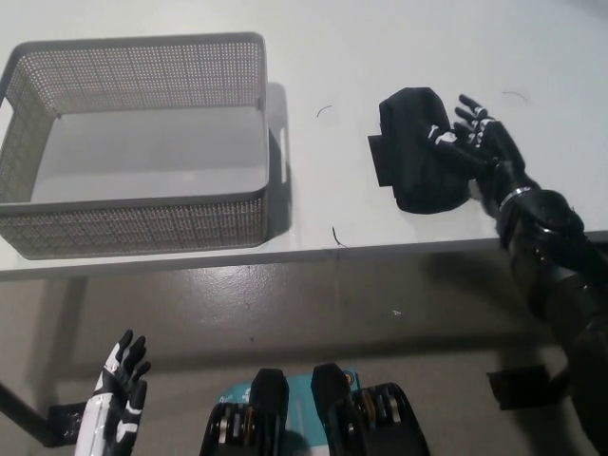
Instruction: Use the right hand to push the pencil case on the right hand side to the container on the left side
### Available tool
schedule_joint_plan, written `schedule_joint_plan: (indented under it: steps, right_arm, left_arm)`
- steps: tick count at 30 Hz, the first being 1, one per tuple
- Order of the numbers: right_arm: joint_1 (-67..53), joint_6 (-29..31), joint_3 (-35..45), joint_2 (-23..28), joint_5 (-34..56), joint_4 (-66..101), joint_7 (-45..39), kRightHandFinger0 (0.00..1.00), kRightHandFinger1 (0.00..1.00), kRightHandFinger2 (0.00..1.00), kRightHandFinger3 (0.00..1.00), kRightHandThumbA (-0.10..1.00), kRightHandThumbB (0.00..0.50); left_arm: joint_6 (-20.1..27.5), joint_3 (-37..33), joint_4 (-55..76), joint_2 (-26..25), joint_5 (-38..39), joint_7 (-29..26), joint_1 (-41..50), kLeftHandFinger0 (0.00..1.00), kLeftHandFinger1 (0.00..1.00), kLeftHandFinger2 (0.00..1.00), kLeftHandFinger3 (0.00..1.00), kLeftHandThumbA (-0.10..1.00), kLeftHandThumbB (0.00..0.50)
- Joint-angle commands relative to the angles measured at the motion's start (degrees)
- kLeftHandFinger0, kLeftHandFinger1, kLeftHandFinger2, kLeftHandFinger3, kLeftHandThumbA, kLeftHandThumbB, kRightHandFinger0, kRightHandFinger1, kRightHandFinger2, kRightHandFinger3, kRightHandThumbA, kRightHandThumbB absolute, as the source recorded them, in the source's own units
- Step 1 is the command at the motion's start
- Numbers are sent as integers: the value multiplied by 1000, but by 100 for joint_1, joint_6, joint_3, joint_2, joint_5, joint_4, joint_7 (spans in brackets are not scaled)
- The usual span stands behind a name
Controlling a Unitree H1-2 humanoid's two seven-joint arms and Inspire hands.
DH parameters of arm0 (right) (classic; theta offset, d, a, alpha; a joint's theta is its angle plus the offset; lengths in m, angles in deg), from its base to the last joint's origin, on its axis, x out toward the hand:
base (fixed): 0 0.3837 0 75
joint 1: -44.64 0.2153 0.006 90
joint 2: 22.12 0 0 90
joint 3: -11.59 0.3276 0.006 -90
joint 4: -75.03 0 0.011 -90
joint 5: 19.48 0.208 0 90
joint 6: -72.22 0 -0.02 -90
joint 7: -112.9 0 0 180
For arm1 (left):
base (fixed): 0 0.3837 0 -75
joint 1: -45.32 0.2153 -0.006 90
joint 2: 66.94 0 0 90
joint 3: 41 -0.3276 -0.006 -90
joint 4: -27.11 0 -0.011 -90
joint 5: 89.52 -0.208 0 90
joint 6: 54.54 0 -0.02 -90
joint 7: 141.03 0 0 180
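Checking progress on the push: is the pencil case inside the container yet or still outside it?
Outside. The pencil case lies on the table, apart from the container, with the right hand open against its right side.

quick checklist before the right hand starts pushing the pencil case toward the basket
1. Right hand against the right side of the pencil case: ok, fingers spread, overlapping its edge.
2. Pencil case fully on the table: ok.
3. Path leftward to the basket free of objects: ok, only small marks.
4. Basket is empty inside: ok.
5. Left hand out of the way: ok, low, below the table edge.
6. Firm contact: cannot tell.
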Motion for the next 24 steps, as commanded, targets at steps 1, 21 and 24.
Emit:
schedule_joint_plan:
  steps: [1,21,24]
  right_arm:
    - [241,237,41,-77,93,43,22,1000,1000,1000,1000,1000,280]
    - [529,192,-25,-524,67,37,84,1000,1000,1000,1000,1000,289]
    - [550,168,121,-620,229,38,-14,1000,1000,1000,1000,1000,303]
  left_arm:
    - [215,-4,245,-20,137,58,37,1000,1000,1000,1000,832,211]
    - [215,46,310,-90,247,161,-84,1000,1000,1000,1000,833,205]
    - [215,41,300,-67,190,124,-101,1000,1000,1000,1000,837,213]
